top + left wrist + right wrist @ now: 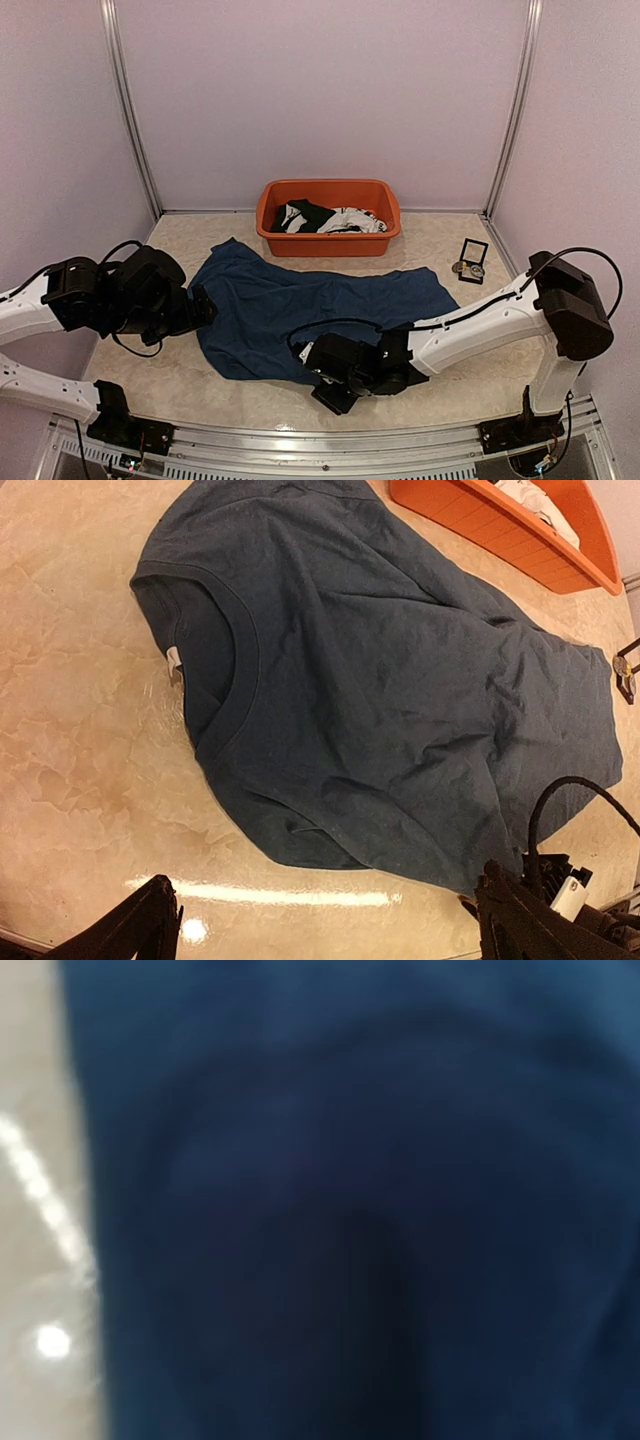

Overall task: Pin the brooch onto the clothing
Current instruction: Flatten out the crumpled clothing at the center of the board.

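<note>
Our right claw point(335, 390), grip unclear, is hanging low over the navy T-shirt point(300, 300), seemingly arranging it; next we are needing the brooch point(460, 268) lying beyond it, rightward.

the beige marbled table point(250, 405) carries the navy t-shirt point(300, 300) spread across its middle, the orange tub point(330, 243) just behind it, and a small black case point(473, 258) at far right
</note>
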Controlling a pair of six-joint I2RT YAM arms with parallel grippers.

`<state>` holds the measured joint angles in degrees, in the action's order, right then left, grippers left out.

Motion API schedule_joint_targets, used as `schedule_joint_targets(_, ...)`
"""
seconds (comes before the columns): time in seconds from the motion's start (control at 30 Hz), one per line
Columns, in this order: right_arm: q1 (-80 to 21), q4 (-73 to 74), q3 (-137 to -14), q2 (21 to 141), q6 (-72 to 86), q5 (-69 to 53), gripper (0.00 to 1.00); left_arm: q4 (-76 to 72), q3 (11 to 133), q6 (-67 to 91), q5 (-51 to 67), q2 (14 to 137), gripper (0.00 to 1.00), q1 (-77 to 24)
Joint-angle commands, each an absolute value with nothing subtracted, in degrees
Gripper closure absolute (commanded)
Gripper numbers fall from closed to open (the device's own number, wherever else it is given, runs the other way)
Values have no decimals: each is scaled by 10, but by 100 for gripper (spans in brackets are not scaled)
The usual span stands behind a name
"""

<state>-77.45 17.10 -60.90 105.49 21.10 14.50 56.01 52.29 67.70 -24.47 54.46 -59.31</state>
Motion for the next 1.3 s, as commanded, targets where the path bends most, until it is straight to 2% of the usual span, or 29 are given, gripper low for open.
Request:
schedule_joint_targets(0.0,-760,150,-625,1073,206,163,42,560,513,680,-254,538,1,-598)
schedule_joint_targets(0.1,-756,138,-634,1081,196,138,56,559,509,680,-255,537,1,-597)
schedule_joint_targets(0.3,-747,117,-647,1075,191,46,100,554,508,666,-253,538,1,-603)
schedule_joint_targets(0.37,-740,106,-640,1053,198,5,100,550,511,645,-253,539,1,-612)
schedule_joint_targets(0.57,-685,3,-570,956,260,-224,100,578,534,604,-304,549,1,-661)
schedule_joint_targets(0.77,-650,-174,-509,913,365,-399,100,581,549,576,-315,555,1,-678)
schedule_joint_targets(0.97,-648,-198,-499,947,389,-425,100,584,551,570,-306,556,1,-679)
schedule_joint_targets(1.07,-648,-261,-481,957,424,-443,100,580,548,568,-293,565,1,-689)
schedule_joint_targets(1.27,-636,-355,-458,971,511,-458,100,527,534,492,-314,610,1,-805)
